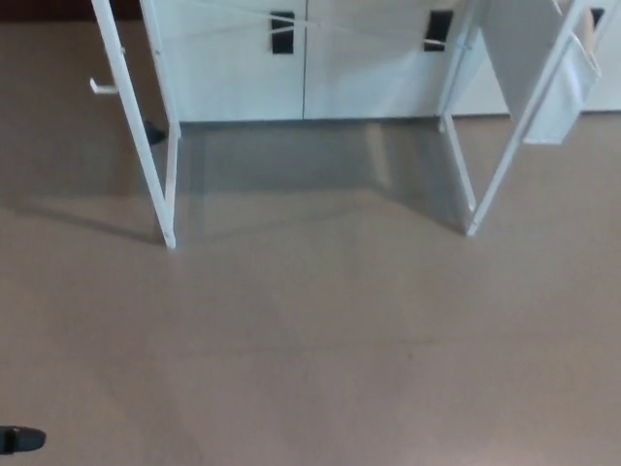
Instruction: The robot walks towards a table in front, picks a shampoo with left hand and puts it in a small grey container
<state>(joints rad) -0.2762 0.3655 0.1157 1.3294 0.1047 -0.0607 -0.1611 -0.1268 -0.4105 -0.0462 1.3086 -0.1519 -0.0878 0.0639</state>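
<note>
Head view: nearest the camera, the black tip of the left hand cuts the lower left edge. Bare brown floor [320, 340] spreads wide and open up to a left frame leg [167, 194] and a right frame leg [488, 189], both white and standing well apart. Behind them, white cabinet doors [320, 78] with black handles [282, 32] close the far edge. Only the tip of the left hand shows, so I cannot tell the state of the fingers. Shampoo and grey container lie outside this view.

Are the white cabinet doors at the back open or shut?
Shut. The cabinet doors lie flush side by side, with only a thin seam between them; no interior shows.
</note>
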